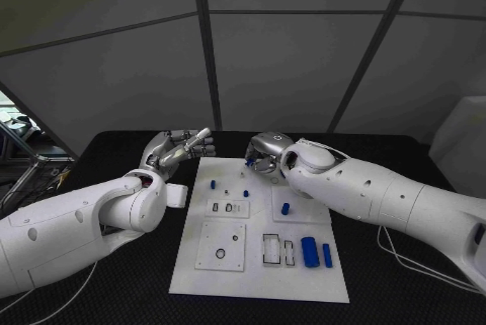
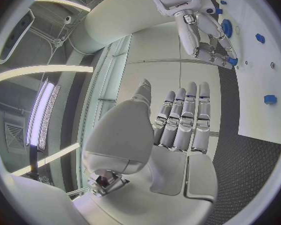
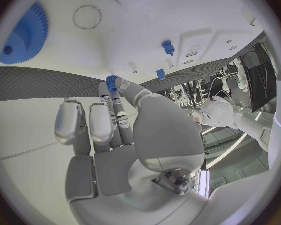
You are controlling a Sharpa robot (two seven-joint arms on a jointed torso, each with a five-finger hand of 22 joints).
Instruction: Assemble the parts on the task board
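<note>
Starting nearest you on the white board [image 1: 203,283], two blue cylinders [image 1: 310,252] lie side by side at its near right, beside two empty rectangular slots, so they look parked and waiting for their seats. Further up, a short blue piece [image 1: 286,208] stands on a raised plate, and small blue pegs [image 1: 213,185] stand upright mid-board, likely already seated. At the far edge, your right hand [image 1: 265,154] reaches down from a bent wrist, and its thumb and one fingertip pinch a small blue part [image 3: 111,79], seemingly to carry it to a socket near the blue gear [image 3: 25,35]. Your left hand [image 1: 179,151] hovers off the board's far left corner, palm lifted, its fingers [image 2: 181,117] straight, together and holding nothing, probably keeping clear.
</note>
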